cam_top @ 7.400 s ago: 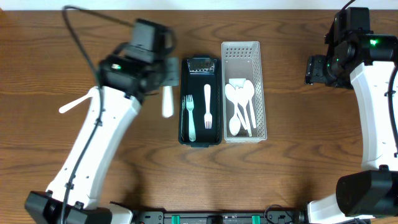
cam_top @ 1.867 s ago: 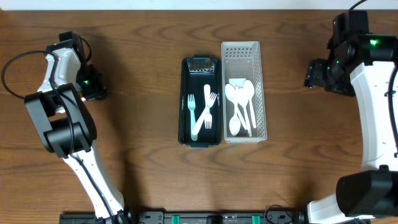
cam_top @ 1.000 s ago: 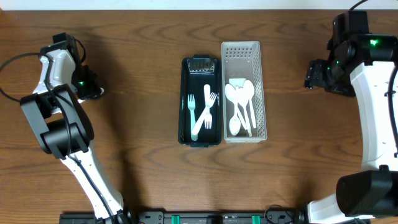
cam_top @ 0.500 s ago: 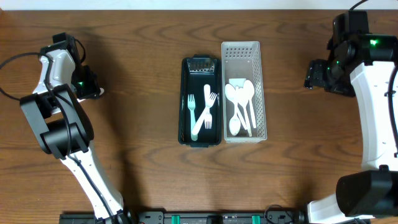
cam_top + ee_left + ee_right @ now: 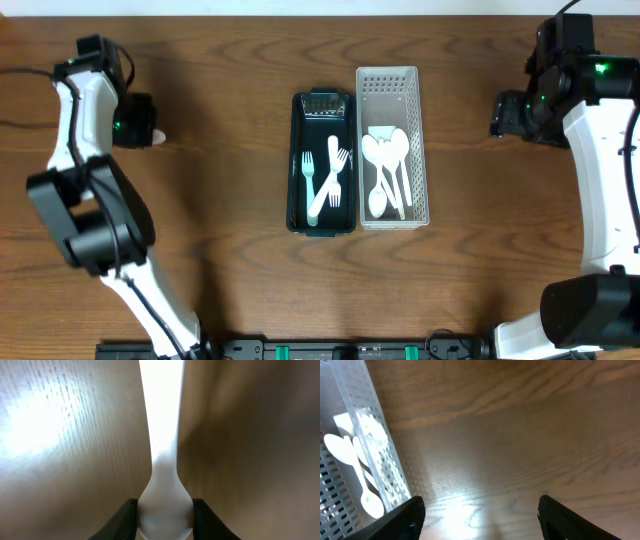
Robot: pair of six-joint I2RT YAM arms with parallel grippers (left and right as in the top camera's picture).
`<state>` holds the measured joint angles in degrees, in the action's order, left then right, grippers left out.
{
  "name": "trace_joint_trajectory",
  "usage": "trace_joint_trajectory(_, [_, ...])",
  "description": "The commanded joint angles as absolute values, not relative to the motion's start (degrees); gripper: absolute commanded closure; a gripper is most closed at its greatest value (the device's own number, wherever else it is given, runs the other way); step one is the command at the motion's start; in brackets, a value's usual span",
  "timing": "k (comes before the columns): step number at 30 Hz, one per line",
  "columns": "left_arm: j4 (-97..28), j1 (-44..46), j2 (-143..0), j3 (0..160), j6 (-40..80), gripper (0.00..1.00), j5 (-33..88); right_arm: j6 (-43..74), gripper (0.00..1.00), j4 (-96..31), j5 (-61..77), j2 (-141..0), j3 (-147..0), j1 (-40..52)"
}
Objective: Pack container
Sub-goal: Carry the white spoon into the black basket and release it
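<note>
Far left: left gripper (image 5: 165,516) pinching the bowl of a white spoon (image 5: 162,435), handle pointing away over the table (image 5: 230,250). Centre: dark container (image 5: 297,150) holding three forks (image 5: 333,150). Just beside it, to the right: white basket (image 5: 388,82) of spoons (image 5: 385,165). Far right: right gripper (image 5: 480,515) spread, holding nothing, above the wood.

overhead: top-down, far | left wrist: close, tabletop (image 5: 60,460) | right wrist+overhead share basket (image 5: 388,90) (image 5: 355,405)

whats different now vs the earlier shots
A third fork went into the black tray. The left hand then swung away to the far left and closed on a white utensil there. The right hand, white basket and spoons stayed as they were.
</note>
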<state>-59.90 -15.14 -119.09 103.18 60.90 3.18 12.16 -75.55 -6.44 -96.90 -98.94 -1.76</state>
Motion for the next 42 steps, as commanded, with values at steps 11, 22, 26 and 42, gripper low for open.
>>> trace_joint_trajectory(11, [-64.31, 15.00, -95.88, 103.11, 26.83, 0.94, 4.49, 9.96, 0.24, -69.23, -6.66, -96.44, -99.61, -2.42])
trace_joint_trajectory(22, [-66.78, 32.95, -105.82, 102.43, 12.64, 0.94, -0.64, 7.03, 0.23, -67.51, -6.66, -96.66, -99.61, -4.43])
trace_joint_trajectory(26, [-67.16, 32.67, -111.18, 102.43, 12.62, 0.94, -0.71, 5.82, 0.23, -68.40, -6.66, -96.66, -99.61, -4.58])
trace_joint_trajectory(42, [-66.65, 32.29, -120.51, 102.45, 12.67, 0.50, -1.37, 5.02, 0.23, -69.12, -6.66, -96.66, -99.61, -4.60])
